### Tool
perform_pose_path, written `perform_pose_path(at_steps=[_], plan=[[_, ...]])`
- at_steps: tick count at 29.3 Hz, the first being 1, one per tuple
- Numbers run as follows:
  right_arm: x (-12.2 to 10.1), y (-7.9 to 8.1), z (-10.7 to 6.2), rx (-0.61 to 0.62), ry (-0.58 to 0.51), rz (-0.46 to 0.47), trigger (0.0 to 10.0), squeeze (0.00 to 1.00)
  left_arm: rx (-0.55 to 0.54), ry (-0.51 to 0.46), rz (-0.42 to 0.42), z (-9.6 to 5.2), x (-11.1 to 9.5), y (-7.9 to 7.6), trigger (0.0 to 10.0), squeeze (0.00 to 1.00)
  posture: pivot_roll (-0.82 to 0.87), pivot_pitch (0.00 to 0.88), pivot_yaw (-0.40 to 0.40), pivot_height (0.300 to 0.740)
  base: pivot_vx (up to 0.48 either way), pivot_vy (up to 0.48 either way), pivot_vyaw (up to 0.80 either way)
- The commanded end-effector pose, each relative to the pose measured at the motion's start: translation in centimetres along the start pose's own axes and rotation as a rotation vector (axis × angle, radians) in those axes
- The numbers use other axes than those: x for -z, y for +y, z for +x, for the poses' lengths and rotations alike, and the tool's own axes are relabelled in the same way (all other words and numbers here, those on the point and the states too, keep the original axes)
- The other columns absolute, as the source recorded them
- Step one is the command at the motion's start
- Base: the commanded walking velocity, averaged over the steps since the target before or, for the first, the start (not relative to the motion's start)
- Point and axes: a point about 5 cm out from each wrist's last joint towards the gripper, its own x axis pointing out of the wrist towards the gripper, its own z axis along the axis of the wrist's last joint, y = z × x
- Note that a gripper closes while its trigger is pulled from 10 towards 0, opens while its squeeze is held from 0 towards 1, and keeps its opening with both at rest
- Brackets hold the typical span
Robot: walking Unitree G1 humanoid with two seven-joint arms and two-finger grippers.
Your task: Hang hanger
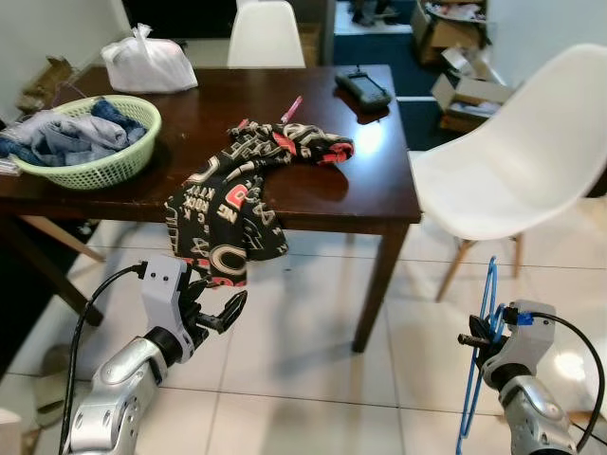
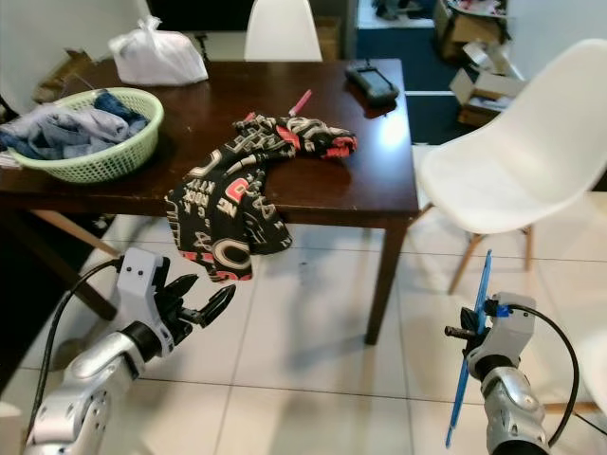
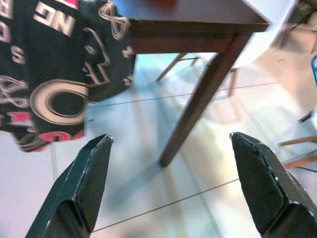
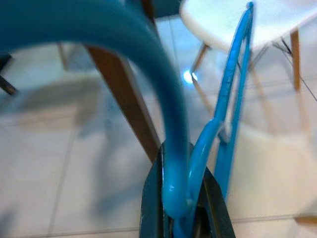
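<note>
At the lower right of the frame the right gripper (image 1: pixel 477 338) is clamped on one blue hanger (image 1: pixel 477 365), which stands nearly upright, edge-on to the head camera. The right wrist view shows the fingers (image 4: pixel 151 203) pinched on the hanger's curved neck, a detail the head views leave unclear. At the lower left the left gripper (image 1: pixel 216 313) hovers with its fingers spread wide, just below the hanging end of one black printed garment (image 1: pixel 232 204). That garment drapes over the near edge of the dark wooden table (image 1: pixel 379 180). Farther back on the table sit one green basket (image 1: pixel 90 166) of clothes, one white bag (image 1: pixel 150 64), one pink pen (image 1: pixel 291 109) and one dark handheld device (image 1: pixel 362 88). Two white chairs stand by: one chair (image 1: pixel 517 161) at right, another white chair (image 1: pixel 266 33) behind the table.
</note>
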Motion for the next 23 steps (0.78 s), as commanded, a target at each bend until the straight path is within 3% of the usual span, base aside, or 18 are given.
perform_pose_path(at_steps=[1, 4, 7, 9, 11, 12, 14, 16, 18, 20, 22, 23], plan=[[0.1, 1.0, 0.1, -0.078, -0.002, 0.035, 10.0, 0.0, -0.022, 0.015, -0.023, -0.4, 0.7, 0.4, 10.0, 0.0, 0.01, 0.16, 0.001, 0.74, 0.0, 0.0, 0.0], [-0.1, 1.5, 0.1, -0.133, -0.01, 0.051, 10.0, 0.0, -0.017, 0.009, -0.025, -0.3, 0.6, 0.4, 10.0, 0.0, 0.01, 0.16, 0.001, 0.74, 0.0, 0.0, 0.0], [-0.8, 2.8, 0.1, -0.277, -0.031, 0.096, 10.0, 0.0, -0.001, -0.022, -0.041, 0.0, 0.1, 0.2, 10.0, 0.0, 0.01, 0.158, -0.001, 0.74, 0.0, 0.0, 0.0], [-0.8, 2.8, 0.1, -0.277, -0.031, 0.096, 10.0, 0.0, -0.001, -0.022, -0.041, 0.0, 0.1, 0.2, 10.0, 0.0, 0.01, 0.158, -0.001, 0.74, 0.0, 0.0, 0.0], [-1.8, 4.1, -0.1, -0.422, -0.056, 0.156, 10.0, 0.0, 0.011, -0.056, -0.052, 0.4, -0.4, 0.3, 10.0, 0.0, 0.01, 0.154, -0.003, 0.74, 0.0, 0.0, 0.0], [-1.8, 4.1, -0.1, -0.422, -0.056, 0.156, 10.0, 0.0, 0.011, -0.056, -0.052, 0.4, -0.4, 0.3, 10.0, 0.0, 0.01, 0.154, -0.003, 0.74, 0.0, 0.0, 0.0], [-2.3, 4.9, -0.7, -0.571, -0.042, 0.162, 10.0, 0.0, 0.045, -0.098, -0.074, 0.8, -1.2, 0.3, 10.0, 0.0, 0.0, 0.15, -0.006, 0.74, 0.0, 0.0, 0.0], [-2.3, 4.9, -0.7, -0.571, -0.042, 0.162, 10.0, 0.0, 0.045, -0.098, -0.074, 0.8, -1.2, 0.3, 10.0, 0.0, 0.0, 0.15, -0.006, 0.74, 0.0, 0.0, 0.0], [-2.5, 5.0, -1.2, -0.644, -0.02, 0.166, 10.0, 0.0, 0.087, -0.133, -0.094, 0.8, -2.0, 0.5, 10.0, 0.0, 0.0, 0.15, -0.006, 0.74, 0.0, 0.0, 0.0], [-3.2, 5.0, -2.2, -0.787, 0.017, 0.17, 10.0, 0.0, 0.227, -0.177, -0.127, 0.2, -3.5, 0.4, 10.0, 0.0, 0.01, 0.147, -0.01, 0.74, 0.0, 0.0, 0.0], [-3.2, 5.0, -2.2, -0.787, 0.017, 0.17, 10.0, 0.0, 0.227, -0.177, -0.127, 0.2, -3.5, 0.4, 10.0, 0.0, 0.01, 0.147, -0.01, 0.74, 0.0, 0.0, 0.0], [-3.7, 5.1, -2.8, -0.861, 0.03, 0.167, 10.0, 0.0, 0.304, -0.186, -0.131, -0.2, -4.0, 0.3, 10.0, 0.0, 0.01, 0.147, -0.01, 0.74, 0.0, 0.0, 0.0]])
